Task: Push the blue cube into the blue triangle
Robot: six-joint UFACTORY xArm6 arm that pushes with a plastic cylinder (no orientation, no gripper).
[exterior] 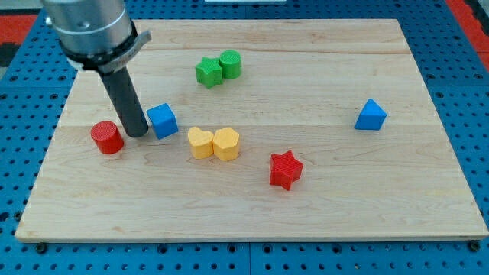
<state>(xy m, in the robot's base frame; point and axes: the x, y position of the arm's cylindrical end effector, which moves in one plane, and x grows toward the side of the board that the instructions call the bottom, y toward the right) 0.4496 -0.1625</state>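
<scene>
Now, my tip (pixel 137 134) just left of blue cube (pixel 162 121)

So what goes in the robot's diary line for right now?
my tip: close to blue cube, on its left | blue triangle: far right, apart | push: not yet done

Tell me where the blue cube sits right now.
The blue cube sits on the view's left, just right of my tip, with the red cylinder left of the tip and the yellow heart to its lower right.

Pale wooden board (pixel 321 206) with visible grain, matt dark rod (pixel 126 103), brushed metal collar (pixel 88 27)
</scene>
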